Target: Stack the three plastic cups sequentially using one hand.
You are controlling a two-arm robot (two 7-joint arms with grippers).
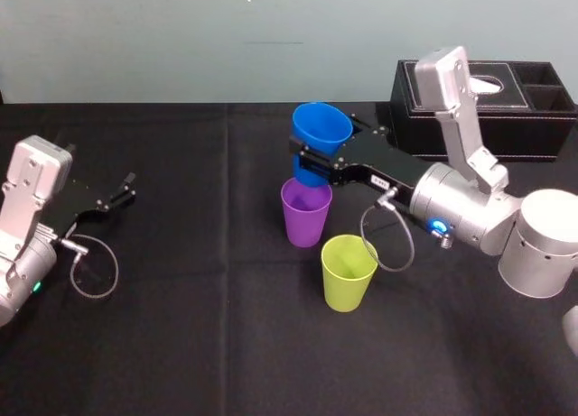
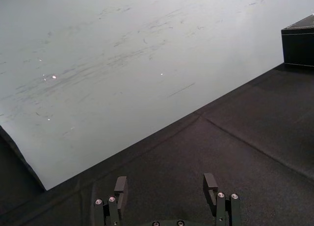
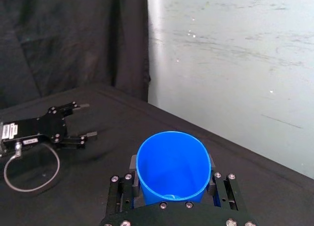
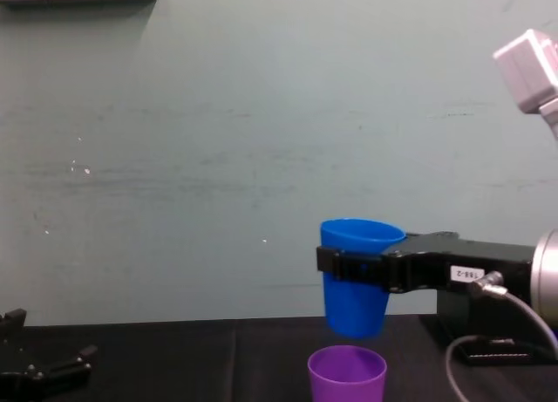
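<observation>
Fingers (image 4: pixel 347 264) of right gripper (image 1: pixel 312 156) clamped on blue cup (image 1: pixel 322 127) mid-wall, cup lifted off the table. Purple cup (image 1: pixel 305 214) sits directly below the fingers, small gap, not touching. Yellow-green cup (image 1: pixel 348 272) stands just past purple, nearer the robot. Left gripper (image 2: pixel 166 186) parked well apart, fingers spread, holding nothing.

1. The white label (image 4: pixel 467 274) on the right gripper (image 4: pixel 349 262), at 3 o'clock from the blue cup (image 4: pixel 353 304), reads about "T88-2"; the first characters are not sure.
2. The other label (image 3: pixel 7 132), on the left gripper (image 3: pixel 88 120), is too small to read.
</observation>
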